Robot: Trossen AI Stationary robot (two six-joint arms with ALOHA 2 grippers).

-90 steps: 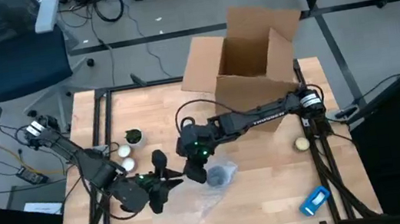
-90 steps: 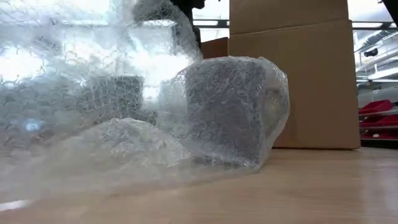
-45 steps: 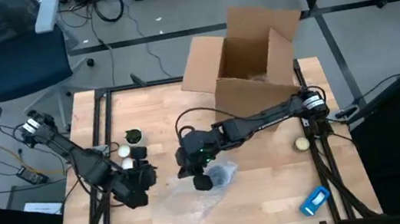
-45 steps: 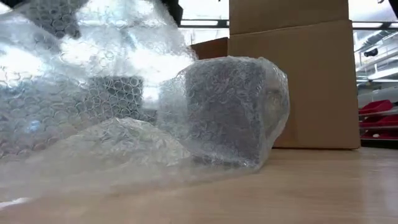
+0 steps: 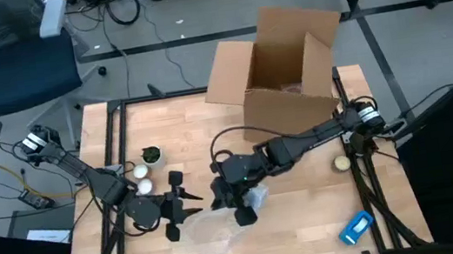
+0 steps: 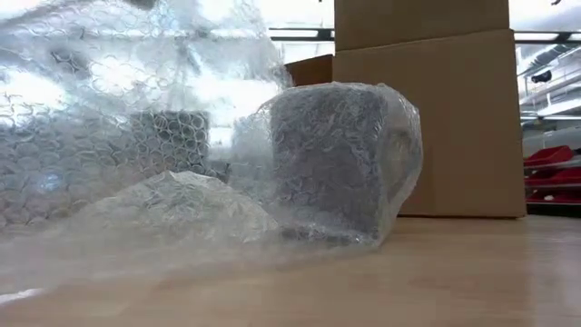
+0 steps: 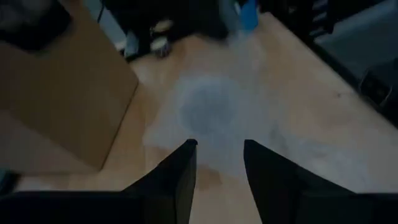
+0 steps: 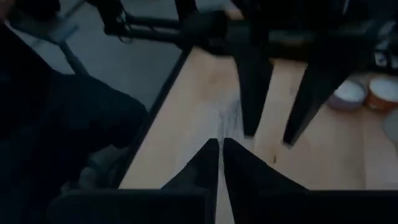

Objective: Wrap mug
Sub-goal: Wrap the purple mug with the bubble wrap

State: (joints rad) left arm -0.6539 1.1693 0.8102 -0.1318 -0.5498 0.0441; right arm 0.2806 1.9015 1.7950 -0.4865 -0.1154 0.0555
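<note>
Pale wooden table in a dark metal frame carries an open brown cardboard box at its far edge. Near the table's middle stands the dark grey mug, upright and swathed in clear bubble wrap, whose loose sheet spreads toward the front edge; in the low view the wrap billows high to the mug's left. The left claw hovers beside the wrap's left edge, fingers spread apart with nothing between them. The right claw sits over the wrap just beside the mug, its fingers nearly together, pinching a fold of the film. A blue box lies at the front right.
</note>
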